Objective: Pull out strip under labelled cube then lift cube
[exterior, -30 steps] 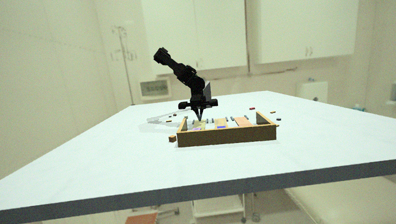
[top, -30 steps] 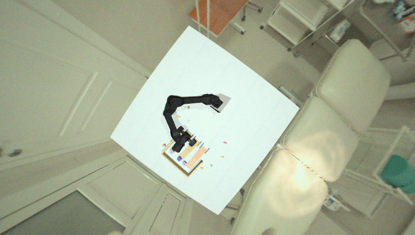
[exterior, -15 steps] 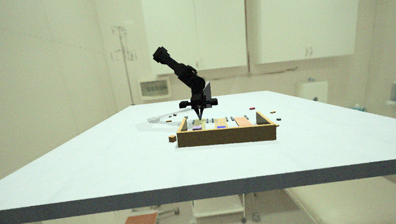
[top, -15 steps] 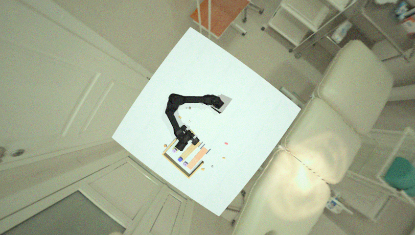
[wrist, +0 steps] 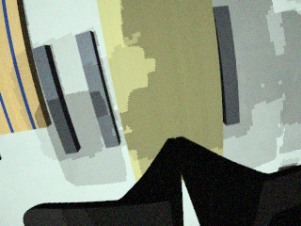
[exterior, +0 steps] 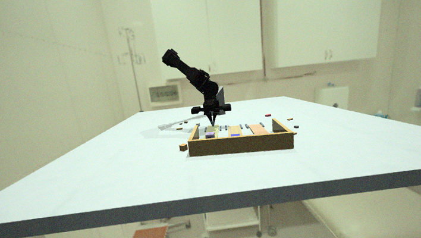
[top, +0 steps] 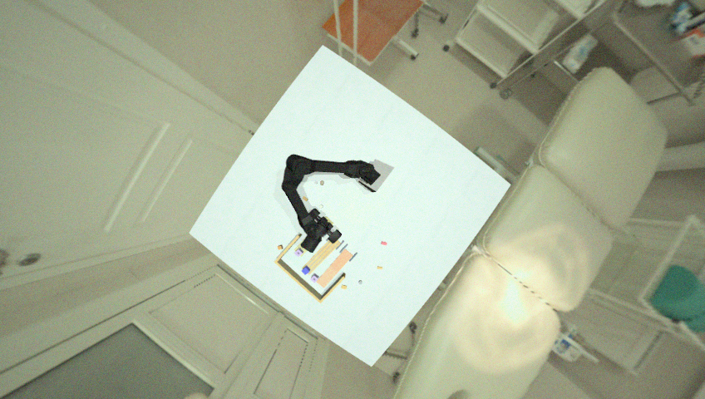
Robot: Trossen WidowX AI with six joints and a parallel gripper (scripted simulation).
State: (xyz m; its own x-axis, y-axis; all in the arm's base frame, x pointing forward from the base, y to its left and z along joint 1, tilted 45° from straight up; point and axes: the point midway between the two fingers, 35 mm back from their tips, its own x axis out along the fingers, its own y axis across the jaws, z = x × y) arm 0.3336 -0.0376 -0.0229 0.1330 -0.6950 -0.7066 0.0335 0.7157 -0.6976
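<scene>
The tool, clenched on nothing, presses its tip on the yellow strip; strip apparently not yet out, cube not lifted.

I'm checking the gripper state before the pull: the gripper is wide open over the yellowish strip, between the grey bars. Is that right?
Not quite. The gripper is shut, its fingers meeting in a point with nothing between them, as the wrist view shows. The rest holds: it is over the yellowish strip, between the grey bars.
</scene>
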